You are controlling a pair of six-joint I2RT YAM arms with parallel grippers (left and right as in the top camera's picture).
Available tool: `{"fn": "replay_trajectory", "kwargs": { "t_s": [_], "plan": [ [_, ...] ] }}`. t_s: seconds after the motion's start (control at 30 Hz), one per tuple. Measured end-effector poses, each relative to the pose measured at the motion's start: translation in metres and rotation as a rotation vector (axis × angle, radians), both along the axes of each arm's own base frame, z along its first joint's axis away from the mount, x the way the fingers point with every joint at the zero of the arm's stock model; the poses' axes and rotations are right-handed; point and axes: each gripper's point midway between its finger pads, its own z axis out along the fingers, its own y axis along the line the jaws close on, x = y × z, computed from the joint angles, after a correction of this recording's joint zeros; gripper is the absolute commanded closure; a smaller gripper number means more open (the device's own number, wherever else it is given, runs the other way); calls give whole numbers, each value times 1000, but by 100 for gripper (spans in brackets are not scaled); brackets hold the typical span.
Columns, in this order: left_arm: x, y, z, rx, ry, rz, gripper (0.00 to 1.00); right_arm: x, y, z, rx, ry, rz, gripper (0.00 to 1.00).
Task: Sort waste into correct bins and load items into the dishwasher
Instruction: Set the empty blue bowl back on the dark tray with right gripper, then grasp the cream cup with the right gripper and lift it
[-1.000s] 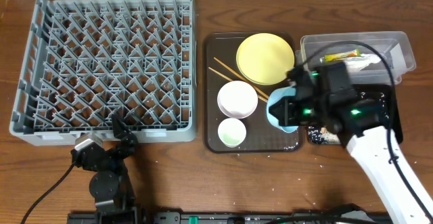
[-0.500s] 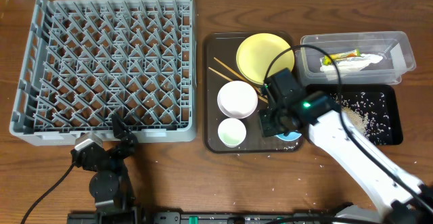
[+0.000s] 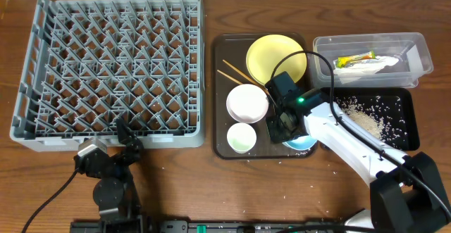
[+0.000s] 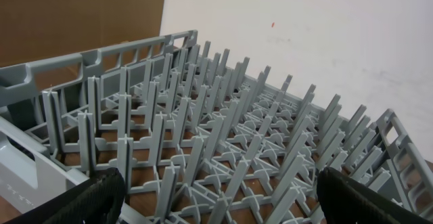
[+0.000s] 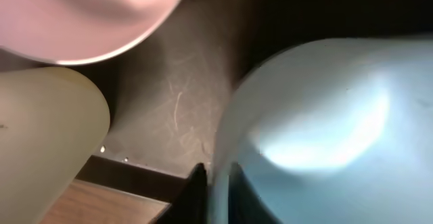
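My right gripper [image 3: 280, 126] is opening at the rim of the light-blue bowl [image 3: 304, 143], which sits low at the brown serving tray's front right. In the right wrist view the two fingers [image 5: 218, 190] are parting at the bowl's wall [image 5: 318, 116]. The white bowl [image 3: 246, 103], small white cup [image 3: 242, 136], yellow plate [image 3: 276, 60] and chopsticks [image 3: 239, 74] lie on the same tray. The clear tub [image 3: 419, 50] holds the green-and-yellow wrapper [image 3: 354, 60] and the napkin [image 3: 377, 65]. Rice and crumbs [image 3: 366, 117] lie in the black tray [image 3: 410, 131]. My left gripper [image 3: 127, 136] is open at the grey dish rack's [image 3: 113, 64] front edge.
The brown serving tray [image 3: 220, 85] stands between the rack and the two bins. A few rice grains lie on the table in front of it. The left wrist view shows the rack's upright pegs [image 4: 223, 116] between my open fingers [image 4: 223, 197]. The white bowl [image 5: 101, 7] and cup [image 5: 40, 129] are close to my right fingers.
My right gripper lowered the light-blue bowl onto the brown tray. The rice pile now shows in the black tray. The left arm has not moved.
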Motion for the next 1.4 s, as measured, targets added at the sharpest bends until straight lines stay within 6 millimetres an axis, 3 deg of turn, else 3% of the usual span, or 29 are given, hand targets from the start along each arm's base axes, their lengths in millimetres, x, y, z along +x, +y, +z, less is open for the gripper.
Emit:
{"fn": "replay_trajectory", "kwargs": {
  "t_s": [0.3, 0.5, 0.67, 0.97, 1.2, 1.27, 1.37, 1.4],
  "plan": [
    [0, 0, 0, 0, 0, 0, 8, 9, 13, 8, 58, -25, 10, 73],
    [0, 0, 0, 0, 0, 0, 8, 35, 42, 55, 178, -95, 24, 57],
    [0, 0, 0, 0, 0, 0, 8, 44, 54, 85, 239, -141, 37, 55],
    [0, 0, 0, 0, 0, 0, 8, 2, 74, 71, 180, -35, 113, 58],
    [0, 0, 0, 0, 0, 0, 8, -8, 78, 33, 87, 55, 116, 66],
    [0, 0, 0, 0, 0, 0, 8, -9, 76, 22, 63, 80, 113, 73],
    [0, 0, 0, 0, 0, 0, 8, -12, 72, 8, 26, 119, 106, 98],
    [0, 0, 0, 0, 0, 0, 8, -13, 71, 4, 17, 130, 106, 99]
  ]
}}
